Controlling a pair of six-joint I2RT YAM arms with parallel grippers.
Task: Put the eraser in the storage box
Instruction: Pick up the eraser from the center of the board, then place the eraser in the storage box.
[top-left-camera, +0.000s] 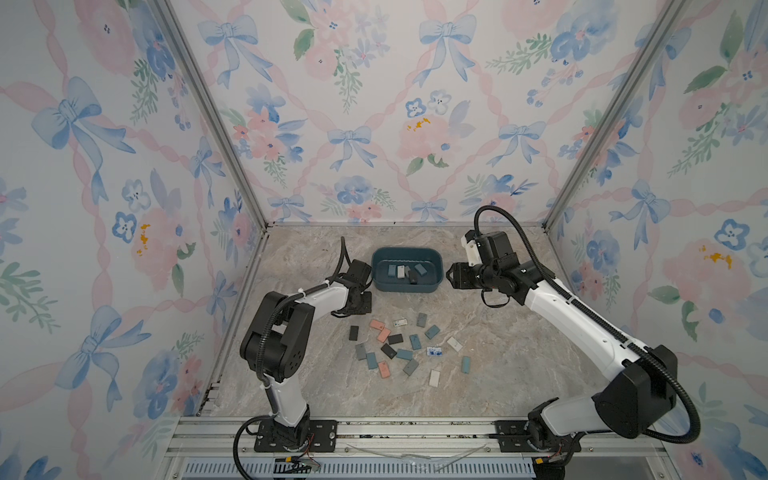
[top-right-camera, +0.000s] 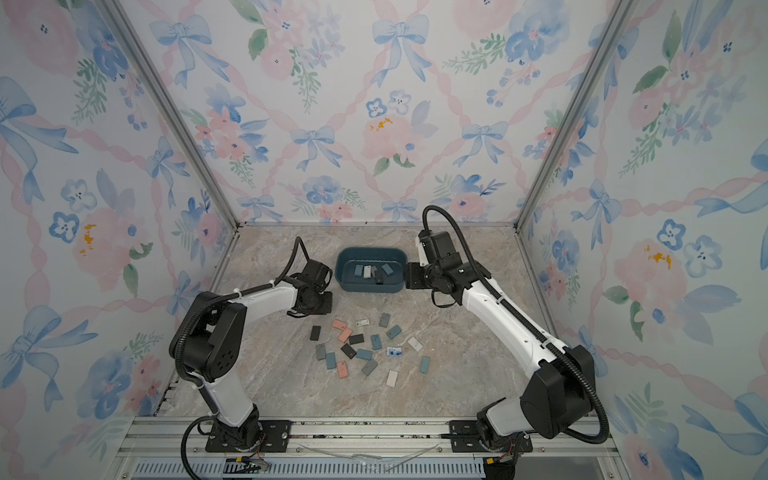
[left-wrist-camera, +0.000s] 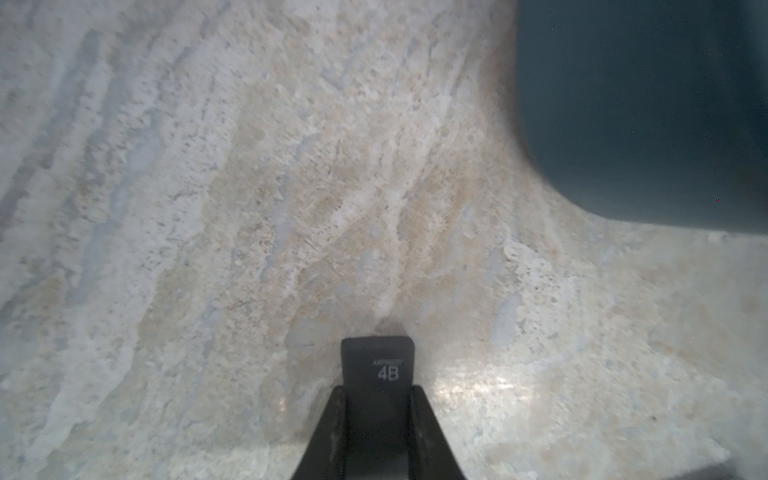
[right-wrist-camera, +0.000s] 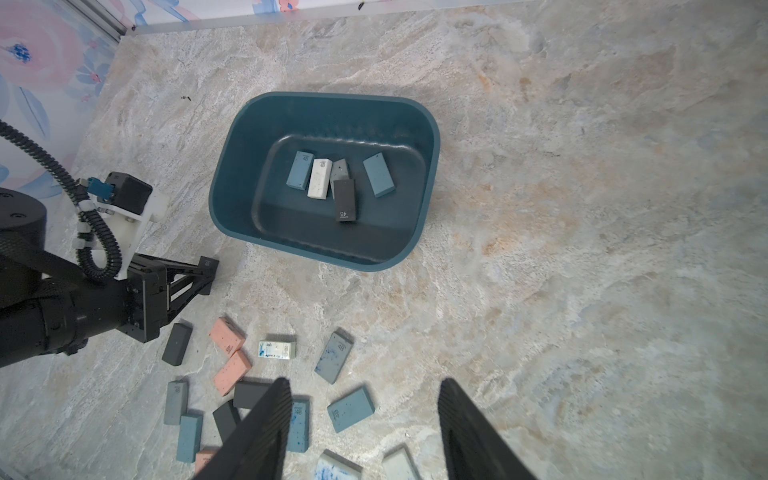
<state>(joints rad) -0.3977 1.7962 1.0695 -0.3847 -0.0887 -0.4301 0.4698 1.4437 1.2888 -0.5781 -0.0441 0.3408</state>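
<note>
I have my left tool (left-wrist-camera: 378, 392) clamped on the black eraser (left-wrist-camera: 377, 361) (marked 4B), just outside the storage box (right-wrist-camera: 232, 187), over the worktop (left-wrist-camera: 208, 208), my right tool (right-wrist-camera: 365, 382) spread and empty, five other erasers (right-wrist-camera: 319, 178) inside the box

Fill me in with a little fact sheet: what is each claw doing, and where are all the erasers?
Left gripper: shut on a black eraser marked 4B, beside the storage box, not over it
Right gripper: open, holding nothing, near the box
In the box: five erasers, two blue, one white, one grey, one black
On the table: many loose erasers, pink, blue, grey, black and white
</note>
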